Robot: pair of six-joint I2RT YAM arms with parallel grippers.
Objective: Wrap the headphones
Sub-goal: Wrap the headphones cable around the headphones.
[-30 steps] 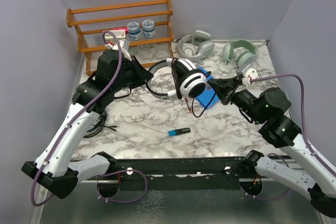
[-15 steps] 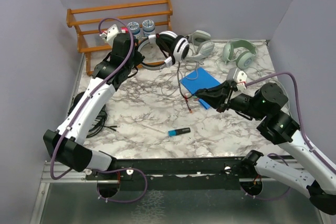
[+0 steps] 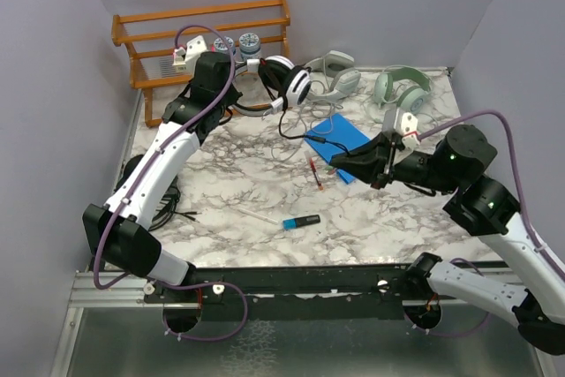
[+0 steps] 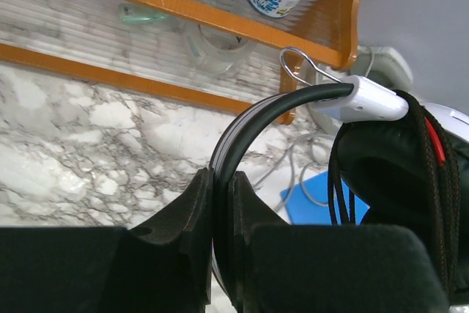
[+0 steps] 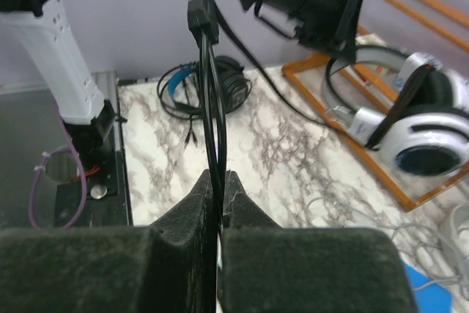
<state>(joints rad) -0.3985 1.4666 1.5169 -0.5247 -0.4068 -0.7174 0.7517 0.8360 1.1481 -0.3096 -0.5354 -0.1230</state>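
My left gripper (image 3: 240, 101) is shut on the black headband (image 4: 242, 133) of the white-and-black headphones (image 3: 289, 82) and holds them in the air in front of the rack. In the left wrist view the gripper (image 4: 223, 181) pinches the band edge-on. My right gripper (image 3: 335, 158) is shut on their thin black cable (image 5: 209, 71), which hangs slack from the earcups. In the right wrist view the gripper (image 5: 218, 179) holds a doubled strand. Black headphones (image 5: 212, 86) with a blue band lining lie at the table's left edge. A pale grey-white pair (image 3: 331, 73) lies at the back.
An orange wooden rack (image 3: 203, 37) with jars (image 3: 250, 41) stands at the back left. A pale green pair of headphones (image 3: 402, 87) lies at the back right. A blue pad (image 3: 340, 137), a thin grey cable across it and a small blue marker (image 3: 302, 221) lie mid-table.
My left gripper has carried the white-and-black headphones down and back toward the rack. My right gripper has slid left with the cable in it.
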